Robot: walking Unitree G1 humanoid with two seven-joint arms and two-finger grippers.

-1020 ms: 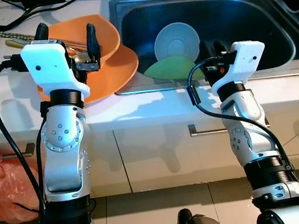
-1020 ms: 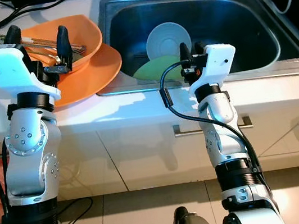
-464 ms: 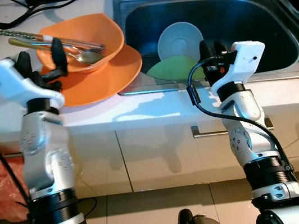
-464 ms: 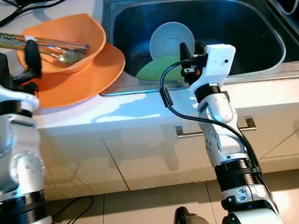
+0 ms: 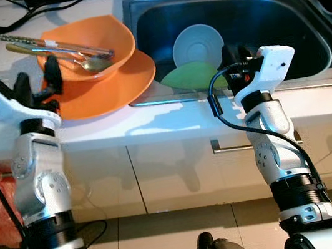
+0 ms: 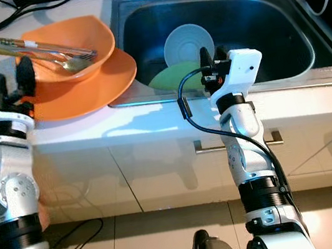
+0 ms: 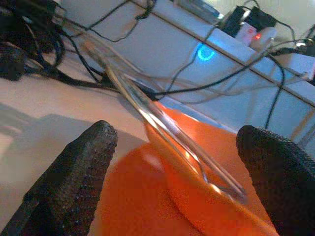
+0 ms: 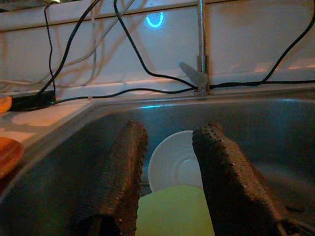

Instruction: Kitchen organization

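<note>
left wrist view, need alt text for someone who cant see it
Two black fingers of the open left gripper frame an orange bowl sitting on an orange plate, with utensils lying across the bowl's rim. Behind, black cables trail over a white counter.

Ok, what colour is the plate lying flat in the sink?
Light green plate, clearest in the left eye view.

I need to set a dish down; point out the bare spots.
Free: sink floor right of the white bowl and green plate; front counter strip. Crowded: orange plate and bowl with cutlery, cables behind.
</note>
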